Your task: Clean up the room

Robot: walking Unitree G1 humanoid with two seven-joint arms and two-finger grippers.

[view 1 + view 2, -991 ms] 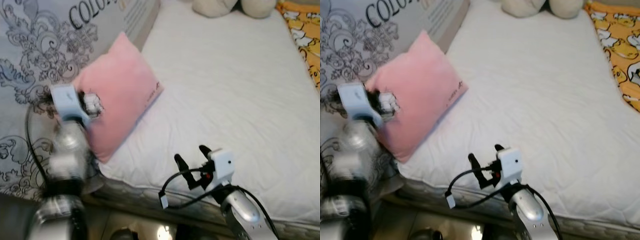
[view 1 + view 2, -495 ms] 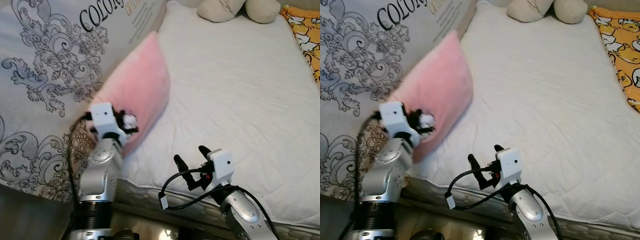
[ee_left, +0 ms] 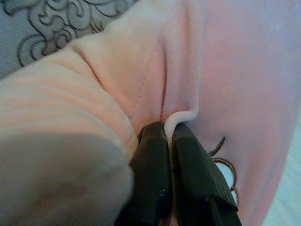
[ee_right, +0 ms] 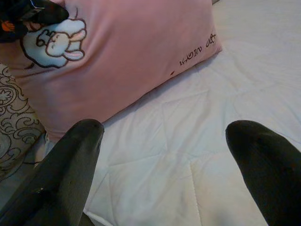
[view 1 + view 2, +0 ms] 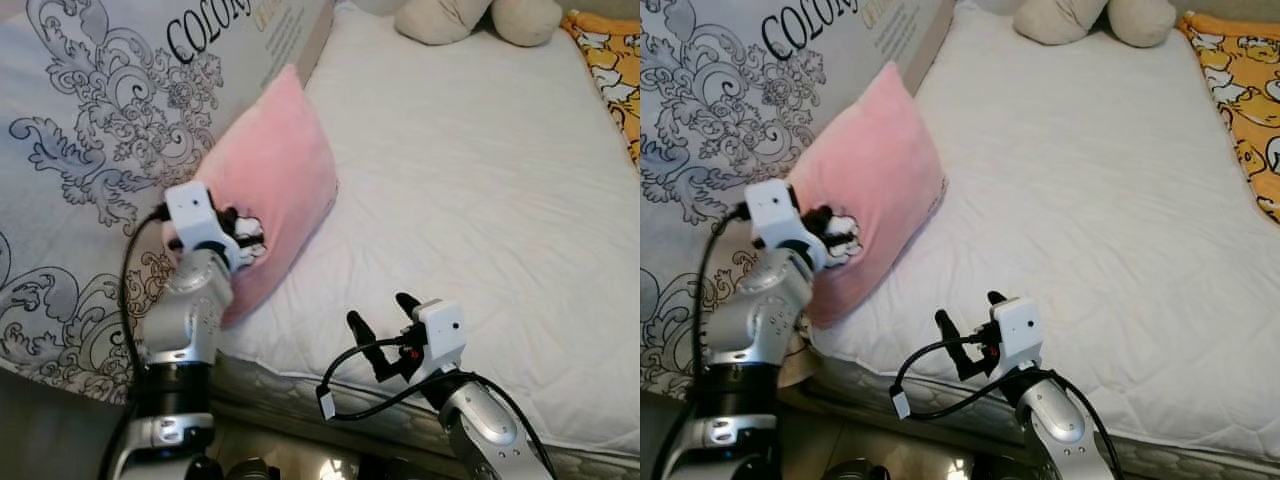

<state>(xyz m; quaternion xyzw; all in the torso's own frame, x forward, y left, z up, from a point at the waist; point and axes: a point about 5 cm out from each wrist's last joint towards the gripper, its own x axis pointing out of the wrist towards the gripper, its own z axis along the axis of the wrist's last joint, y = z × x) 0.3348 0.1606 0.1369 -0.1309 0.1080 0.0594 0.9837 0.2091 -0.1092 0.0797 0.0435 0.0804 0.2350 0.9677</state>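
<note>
A pink pillow (image 5: 270, 180) with a small rabbit picture (image 4: 54, 42) stands tilted on the left edge of the white bed (image 5: 480, 170), leaning against a grey patterned headboard (image 5: 90, 130). My left gripper (image 5: 240, 232) is shut on a fold of the pillow's cover (image 3: 178, 120), its black fingers (image 3: 153, 160) pinching the fabric. My right gripper (image 5: 380, 315) hovers open over the bed's near edge, its wide-apart fingertips (image 4: 80, 136) pointing toward the pillow with nothing between them.
A beige plush toy (image 5: 470, 15) lies at the far end of the bed. A yellow patterned blanket (image 5: 610, 60) runs along the right side. The mattress's near edge (image 5: 300, 385) drops to a shiny floor.
The left gripper has moved sideways and slightly down, still shut on the pillow, which was already standing tilted against the headboard. The right arm has stayed still.
</note>
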